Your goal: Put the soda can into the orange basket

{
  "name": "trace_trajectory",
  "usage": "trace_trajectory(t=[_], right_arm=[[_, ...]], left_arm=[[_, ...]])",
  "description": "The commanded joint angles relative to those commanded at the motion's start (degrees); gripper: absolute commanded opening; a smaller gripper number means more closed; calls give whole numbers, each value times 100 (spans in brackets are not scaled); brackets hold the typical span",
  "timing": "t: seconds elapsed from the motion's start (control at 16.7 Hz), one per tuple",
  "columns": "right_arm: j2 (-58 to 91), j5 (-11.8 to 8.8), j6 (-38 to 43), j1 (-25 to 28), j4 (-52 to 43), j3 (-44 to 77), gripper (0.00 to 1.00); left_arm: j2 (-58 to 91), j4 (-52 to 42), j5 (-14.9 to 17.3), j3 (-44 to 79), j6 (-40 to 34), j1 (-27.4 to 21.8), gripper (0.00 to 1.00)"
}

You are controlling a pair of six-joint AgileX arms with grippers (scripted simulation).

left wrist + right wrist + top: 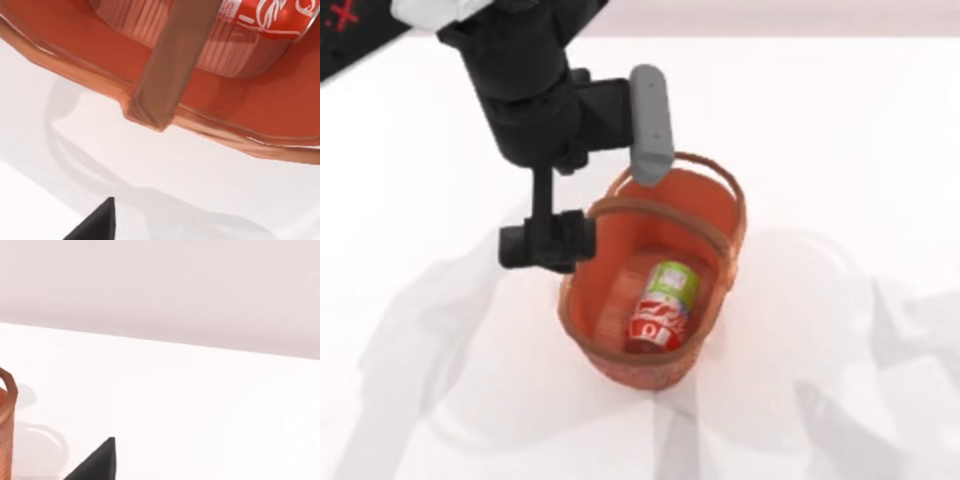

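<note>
Top view shows the soda can [662, 308] lying on its side on the slatted floor of the orange basket [588, 335], silver end toward the near wall, green end toward the handle [660, 208], so by my read the drop is done and what's left is getting the arm out clean. Left pincer [546, 243] hangs just outside the basket's left rim, right by where the handle meets it, nothing seen betw its fingers; whether they're spread or pressed together, can't tell from up here. Left wrist view only catches one dark fingertip [95, 225] at the frame edge, w/ the brown rim and handle post [165, 70] close in front and the can's red side [270, 17] beyond it inside.

To do this well, I'd say: lift straight up first, then swing off to the left, bc that handle post sits very near the pincer and a sideways drag could hook it and tip the lot. Basket looks light, can is loose and round, so a nudge may roll it.

Right pincer [95, 462] is parked, out of the top view; its wrist view sees bare counter [200, 405] and a sliver of the basket.

Counter is plain white, smooth, soft shadows around the basket; pale blank wall [160, 285] behind, nothing else about
</note>
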Motion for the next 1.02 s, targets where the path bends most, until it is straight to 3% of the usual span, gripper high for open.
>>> trace_trajectory(t=[0.24,0.42,0.54,1.02], right_arm=[[-1612,732,33,-197,-709,-555,100],[-2334,1065,50,-286,-1015,-773,100],[-2528,1150,57,-311,-1092,-823,100],[-2548,1159,58,-314,-1099,-828,100]], left_arm=[[1390,-748,-145,1683,803,-385,100],[2014,-1039,-242,2486,1184,-549,100],[2187,-1112,-275,2712,1295,-593,100],[2162,-955,-279,2528,1316,-588,100]])
